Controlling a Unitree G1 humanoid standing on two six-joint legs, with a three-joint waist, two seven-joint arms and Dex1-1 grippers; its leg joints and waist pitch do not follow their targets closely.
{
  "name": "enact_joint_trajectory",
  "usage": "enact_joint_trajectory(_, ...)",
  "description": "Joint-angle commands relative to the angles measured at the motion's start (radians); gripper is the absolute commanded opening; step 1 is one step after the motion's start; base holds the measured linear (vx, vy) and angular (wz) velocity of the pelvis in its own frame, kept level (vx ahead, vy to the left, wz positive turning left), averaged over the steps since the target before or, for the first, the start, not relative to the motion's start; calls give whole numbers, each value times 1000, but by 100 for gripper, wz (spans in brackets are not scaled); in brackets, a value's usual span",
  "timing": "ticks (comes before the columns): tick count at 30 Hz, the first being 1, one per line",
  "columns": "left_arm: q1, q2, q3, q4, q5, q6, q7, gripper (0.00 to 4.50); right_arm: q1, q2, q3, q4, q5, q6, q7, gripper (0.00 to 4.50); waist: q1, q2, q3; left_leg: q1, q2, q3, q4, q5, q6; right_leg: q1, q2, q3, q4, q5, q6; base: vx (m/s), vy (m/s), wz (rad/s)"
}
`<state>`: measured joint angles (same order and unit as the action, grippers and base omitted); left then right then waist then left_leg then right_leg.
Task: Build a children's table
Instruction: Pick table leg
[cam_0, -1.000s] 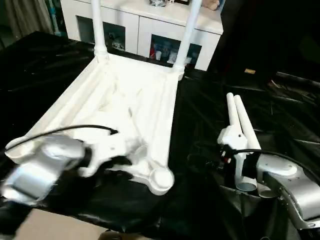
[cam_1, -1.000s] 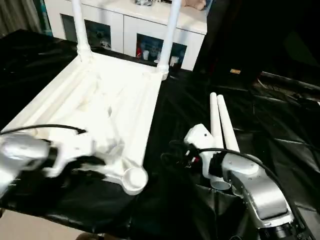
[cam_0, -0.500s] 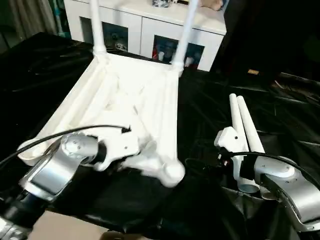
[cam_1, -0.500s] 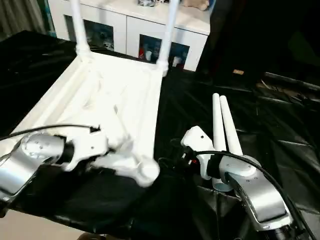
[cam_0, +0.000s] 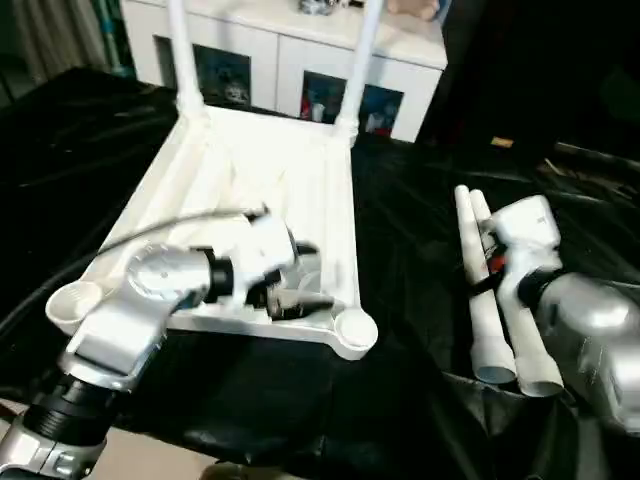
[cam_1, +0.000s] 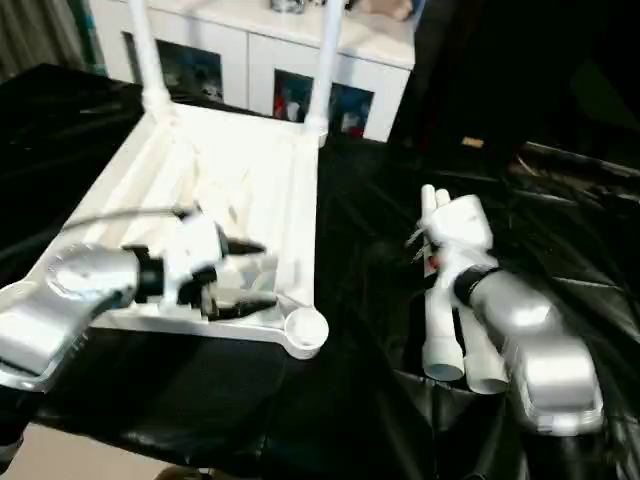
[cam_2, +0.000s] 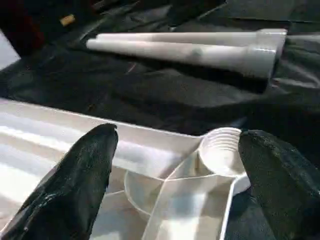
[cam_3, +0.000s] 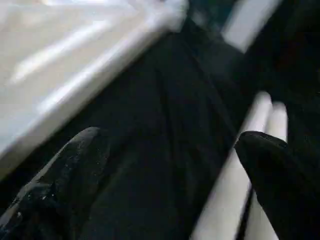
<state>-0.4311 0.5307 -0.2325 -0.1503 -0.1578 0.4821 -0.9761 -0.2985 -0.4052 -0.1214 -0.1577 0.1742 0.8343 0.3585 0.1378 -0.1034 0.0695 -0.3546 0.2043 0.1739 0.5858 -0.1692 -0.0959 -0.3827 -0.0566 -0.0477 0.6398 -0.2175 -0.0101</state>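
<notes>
The children's table top (cam_0: 262, 190) lies upside down on the black cloth, ribbed side up. Two white legs (cam_0: 180, 50) stand in its far corner sockets. The near sockets (cam_0: 357, 332) hold nothing. My left gripper (cam_0: 308, 277) hovers open over the near rail, close to the near right socket (cam_2: 220, 150), with nothing between its fingers. Two loose legs (cam_0: 482, 290) lie side by side to the right of the top. My right gripper (cam_3: 170, 135) is open above the cloth beside those legs (cam_3: 235, 165); its white wrist (cam_0: 525, 228) is over their far ends.
A white cabinet with glass doors (cam_0: 290, 50) stands behind the black-draped work table (cam_0: 410, 250). The work table's front edge (cam_0: 150, 440) runs just below my left forearm. Dark shapes fill the back right.
My left gripper has moved up and right over the near rail, toward the near right corner socket. The right wrist has risen and swung right, over the loose legs. The head camera shifted a little.
</notes>
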Motion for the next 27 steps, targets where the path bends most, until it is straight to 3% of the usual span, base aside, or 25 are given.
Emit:
enact_joint_trajectory(1, -20, -10, -4, -18, 0, 21, 12, 444, -18, 12, -56, 46, -2, 107, -73, 450, -6, 19, -64, 17, 22, -5, -68, -188, -59, 31, -70, 47, -78, -163, -134, 0, 0, 0)
enact_joint_trajectory(6, 9, 7, -23, -66, -24, 72, -8, 444, -73, 47, -84, 108, -23, 258, -137, 450, -11, 12, -62, 13, 21, -5, -70, -180, -63, 32, -72, 48, -77, -177, -115, 0, 0, 0)
enact_joint_trajectory(11, 21, 17, -23, -97, -47, 114, -14, 444, -113, 58, -99, 156, -14, 335, -174, 450, -24, 10, -63, 11, 20, -4, -68, -166, -66, 33, -70, 47, -75, -173, -113, 0, 0, 0)
enact_joint_trajectory(27, 13, 38, -28, -113, -56, 139, -12, 444, -156, 124, -158, 309, 41, 401, -176, 450, -28, 6, -62, 11, 20, -2, -69, -149, -68, 32, -72, 47, -76, -177, -108, 0, 0, 0)
